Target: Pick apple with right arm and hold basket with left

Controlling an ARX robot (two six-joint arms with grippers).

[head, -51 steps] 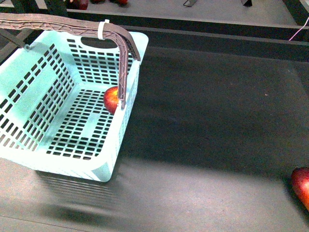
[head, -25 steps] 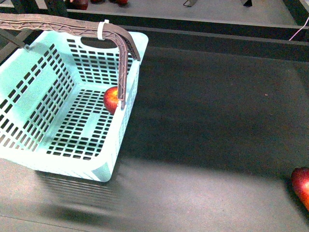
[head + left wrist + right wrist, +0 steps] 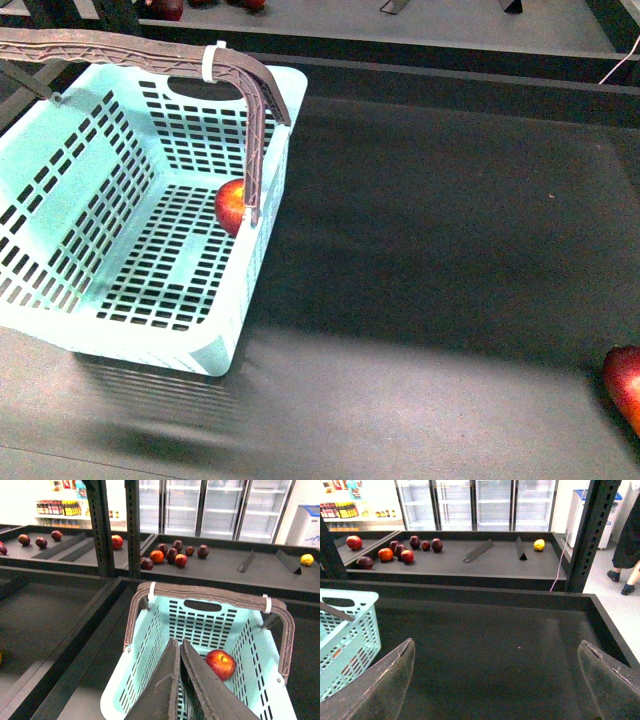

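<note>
Apple [image 3: 231,206] sits in basket [image 3: 60,180], centre-left — done, we judge | left gripper [image 3: 179,652] fingers together, gripping nothing | right gripper [image 3: 500,672] spread, empty

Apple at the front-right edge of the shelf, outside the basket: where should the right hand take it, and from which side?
Probably from straight above, fingers closing across the widest part of the apple on the shelf. It lies alone on flat dark shelf, well clear of the basket, so nothing crowds it. It is cut off by the front view's edge, so stem direction cannot be told. The right hand is open, with nothing in it.
</note>
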